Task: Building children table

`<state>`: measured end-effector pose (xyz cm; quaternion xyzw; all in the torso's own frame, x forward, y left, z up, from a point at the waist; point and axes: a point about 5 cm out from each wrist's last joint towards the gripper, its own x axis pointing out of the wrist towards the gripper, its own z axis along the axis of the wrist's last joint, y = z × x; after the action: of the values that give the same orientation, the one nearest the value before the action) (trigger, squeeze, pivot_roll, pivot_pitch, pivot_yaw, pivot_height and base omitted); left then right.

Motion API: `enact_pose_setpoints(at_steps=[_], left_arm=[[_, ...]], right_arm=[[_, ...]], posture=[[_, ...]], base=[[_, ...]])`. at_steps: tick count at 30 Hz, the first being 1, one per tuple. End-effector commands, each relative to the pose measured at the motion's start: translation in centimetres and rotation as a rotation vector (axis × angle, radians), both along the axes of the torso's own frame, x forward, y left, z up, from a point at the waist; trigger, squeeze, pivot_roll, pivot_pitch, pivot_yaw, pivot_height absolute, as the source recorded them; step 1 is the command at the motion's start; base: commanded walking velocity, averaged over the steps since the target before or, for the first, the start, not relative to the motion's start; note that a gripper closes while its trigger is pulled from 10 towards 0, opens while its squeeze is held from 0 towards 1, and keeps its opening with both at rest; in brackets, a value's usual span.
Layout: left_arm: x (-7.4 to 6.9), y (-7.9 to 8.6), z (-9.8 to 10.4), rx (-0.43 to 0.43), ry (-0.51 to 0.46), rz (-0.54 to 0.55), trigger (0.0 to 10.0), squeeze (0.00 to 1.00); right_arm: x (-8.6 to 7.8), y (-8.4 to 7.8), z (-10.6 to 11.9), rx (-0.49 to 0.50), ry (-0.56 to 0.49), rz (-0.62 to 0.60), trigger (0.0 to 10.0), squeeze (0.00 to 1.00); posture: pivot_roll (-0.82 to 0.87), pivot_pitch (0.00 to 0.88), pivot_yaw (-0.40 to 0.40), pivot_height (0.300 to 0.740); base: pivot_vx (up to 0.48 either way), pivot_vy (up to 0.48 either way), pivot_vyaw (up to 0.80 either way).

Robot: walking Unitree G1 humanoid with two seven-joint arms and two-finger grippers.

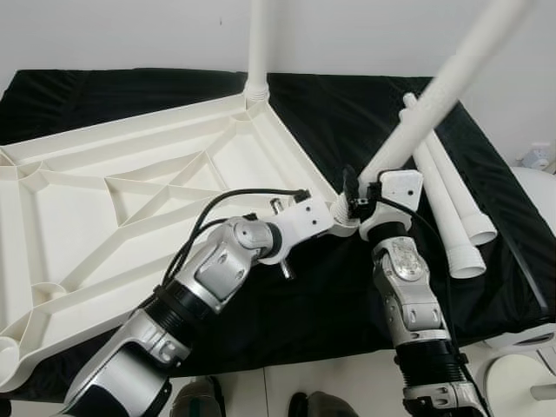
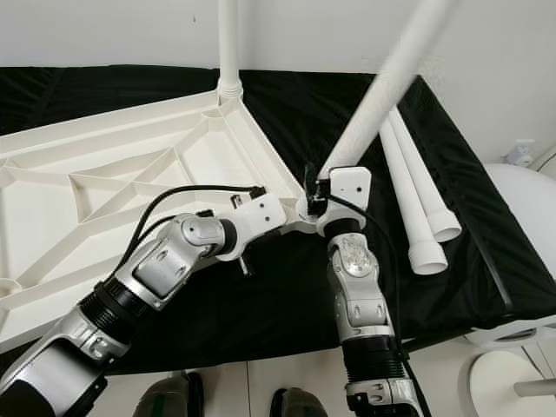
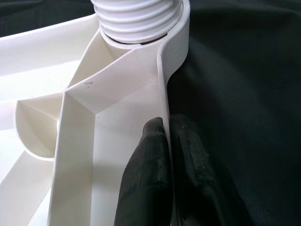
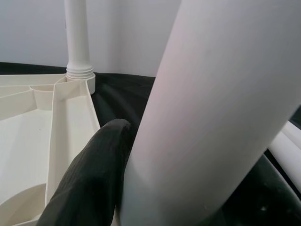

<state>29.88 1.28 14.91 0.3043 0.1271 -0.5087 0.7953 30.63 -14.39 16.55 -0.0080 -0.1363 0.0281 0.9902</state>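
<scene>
The white ribbed tabletop (image 1: 130, 187) lies upside down on a black cloth. One white leg (image 1: 258, 43) stands upright in its far corner socket. My right gripper (image 1: 352, 201) is shut on a second white leg (image 1: 434, 95), which is tilted up to the right with its lower end at the tabletop's near right corner. The right wrist view has a black finger (image 4: 94, 174) pressed against this leg (image 4: 211, 113). My left gripper (image 3: 165, 123) is shut on the tabletop's rim (image 3: 162, 70) just beside that corner, where the leg's threaded end (image 3: 136, 19) sits in the socket.
Two spare white legs (image 1: 452, 200) lie side by side on the black cloth (image 1: 347, 295) at the right. A white rounded object (image 1: 534, 204) stands past the cloth's right edge. The cloth's front edge runs just before my arms, with pale floor below.
</scene>
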Motion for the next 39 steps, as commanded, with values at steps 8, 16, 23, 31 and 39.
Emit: enact_pose_setpoints(at_steps=[8, 16, 23, 31, 39], left_arm=[[-0.3, -0.6, 0.2, 0.008, -0.021, -0.033, 10.0, 0.00], [-0.3, -0.6, 0.3, 0.008, -0.022, -0.031, 10.0, 0.00], [-0.2, -0.7, 0.3, 0.007, -0.023, -0.032, 10.0, 0.00], [-0.2, -0.7, 0.3, 0.007, -0.024, -0.035, 10.0, 0.00], [-0.2, -0.7, 0.4, 0.006, -0.025, -0.038, 10.0, 0.00]], right_arm=[[0.0, -0.3, -0.3, 0.001, 0.011, -0.006, 9.6, 0.00], [0.1, -0.2, -0.1, 0.001, 0.004, 0.003, 10.0, 0.00], [0.0, -0.5, -0.4, -0.004, 0.014, 0.003, 10.0, 0.00], [0.2, -1.0, -1.3, -0.015, 0.061, 0.124, 10.0, 0.00], [0.4, -1.7, -1.5, -0.007, 0.077, 0.235, 10.0, 0.00]], posture=[[-0.02, 0.092, -0.040, 0.740], [-0.02, 0.090, -0.040, 0.740], [-0.02, 0.090, -0.039, 0.740], [-0.03, 0.091, -0.036, 0.740], [-0.03, 0.091, -0.036, 0.740]], base=[[0.000, 0.000, 0.00], [0.000, 0.000, 0.00], [0.000, 0.000, 0.00], [0.000, 0.000, 0.00], [0.000, 0.000, 0.00]])
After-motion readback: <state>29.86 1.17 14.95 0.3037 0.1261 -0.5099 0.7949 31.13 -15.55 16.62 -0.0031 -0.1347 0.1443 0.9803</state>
